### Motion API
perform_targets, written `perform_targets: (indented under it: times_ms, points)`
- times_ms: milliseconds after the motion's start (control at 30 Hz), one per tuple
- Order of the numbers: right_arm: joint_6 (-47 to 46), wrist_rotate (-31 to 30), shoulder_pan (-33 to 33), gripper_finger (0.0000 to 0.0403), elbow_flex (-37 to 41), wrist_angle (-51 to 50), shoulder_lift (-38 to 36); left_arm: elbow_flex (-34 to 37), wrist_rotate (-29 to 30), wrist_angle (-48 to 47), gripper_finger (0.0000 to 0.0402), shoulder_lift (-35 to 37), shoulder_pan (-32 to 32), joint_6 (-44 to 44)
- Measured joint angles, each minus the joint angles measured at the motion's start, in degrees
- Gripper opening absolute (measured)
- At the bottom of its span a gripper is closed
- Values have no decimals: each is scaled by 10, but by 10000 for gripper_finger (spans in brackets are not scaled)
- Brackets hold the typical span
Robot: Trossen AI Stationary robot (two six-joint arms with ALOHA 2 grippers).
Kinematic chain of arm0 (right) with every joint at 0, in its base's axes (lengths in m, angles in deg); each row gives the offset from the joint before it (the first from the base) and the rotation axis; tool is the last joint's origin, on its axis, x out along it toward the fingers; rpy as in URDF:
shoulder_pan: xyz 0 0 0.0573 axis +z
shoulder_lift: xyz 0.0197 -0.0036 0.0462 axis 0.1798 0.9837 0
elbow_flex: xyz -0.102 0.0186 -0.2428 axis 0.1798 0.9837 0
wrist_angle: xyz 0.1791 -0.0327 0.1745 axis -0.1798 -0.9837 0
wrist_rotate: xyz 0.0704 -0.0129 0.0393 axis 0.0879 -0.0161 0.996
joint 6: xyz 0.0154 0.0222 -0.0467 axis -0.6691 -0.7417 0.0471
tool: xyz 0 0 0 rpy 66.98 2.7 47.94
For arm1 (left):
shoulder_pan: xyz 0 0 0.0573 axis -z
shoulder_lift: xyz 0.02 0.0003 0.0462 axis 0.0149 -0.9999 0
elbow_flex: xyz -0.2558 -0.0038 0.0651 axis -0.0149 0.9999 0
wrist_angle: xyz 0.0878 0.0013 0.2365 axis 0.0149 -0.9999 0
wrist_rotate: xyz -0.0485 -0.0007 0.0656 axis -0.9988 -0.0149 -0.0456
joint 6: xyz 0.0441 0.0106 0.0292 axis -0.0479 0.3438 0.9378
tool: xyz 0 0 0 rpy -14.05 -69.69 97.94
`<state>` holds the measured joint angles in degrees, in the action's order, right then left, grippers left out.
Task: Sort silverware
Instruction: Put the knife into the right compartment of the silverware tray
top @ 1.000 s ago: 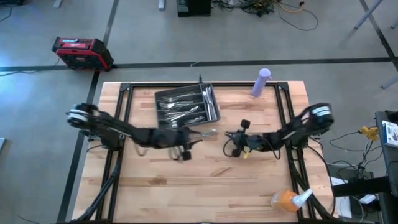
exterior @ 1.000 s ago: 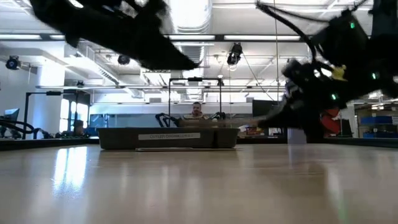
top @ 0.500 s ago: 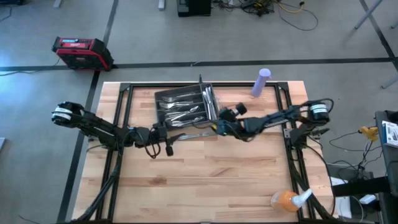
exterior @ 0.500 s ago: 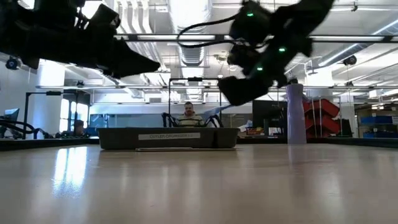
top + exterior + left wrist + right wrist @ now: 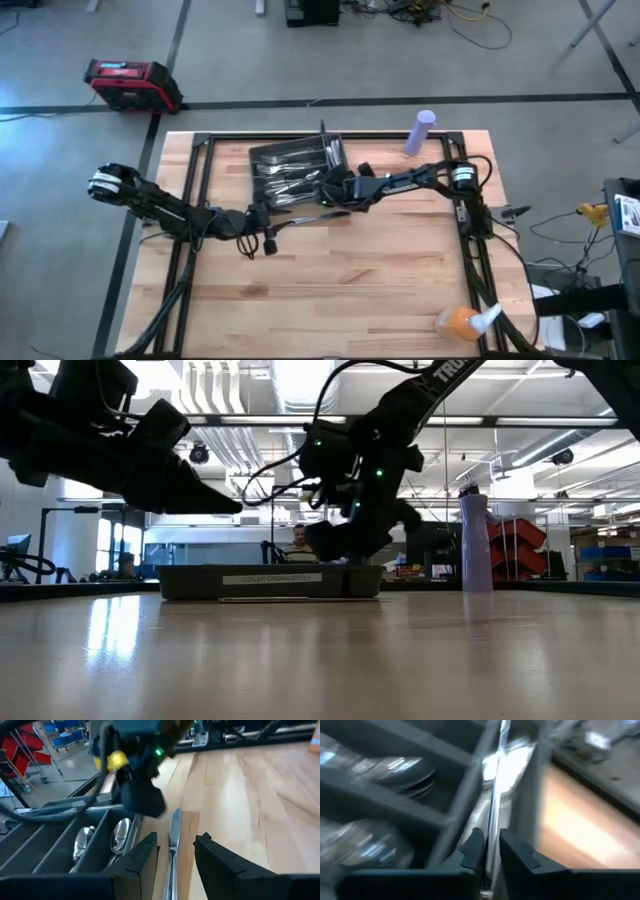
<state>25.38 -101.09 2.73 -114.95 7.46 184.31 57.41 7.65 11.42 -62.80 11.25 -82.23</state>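
The left gripper [image 5: 285, 222] hangs over the table [image 5: 400, 280] near the tray's [image 5: 262, 156] near edge, jaws spread around a knife [image 5: 173, 832] that runs between the fingers [image 5: 145, 855], whether they touch it I cannot tell; spoons [image 5: 121, 832] lie in the tray's compartments; the right gripper [image 5: 330, 196] is over the tray's right side, jaws pinching another thin piece of silverware [image 5: 492, 805]; a purple bottle [image 5: 420, 132] stands at the far right.
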Motion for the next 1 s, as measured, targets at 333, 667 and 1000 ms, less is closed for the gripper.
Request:
perform_targets:
  times_ms: [333, 667, 1000]
  points:
    - [8, 32, 33, 182, -9, -88, -24, 13, 2, 10, 116, -47, 7, -62]
    - [311, 139, 130, 213, 54, -37, -92, -16, 10, 33, 116, -147, 7, -80]
    - [324, 238, 131, 32, 316, 495, -109, -24, 83, 21, 116, -155, 12, -84]
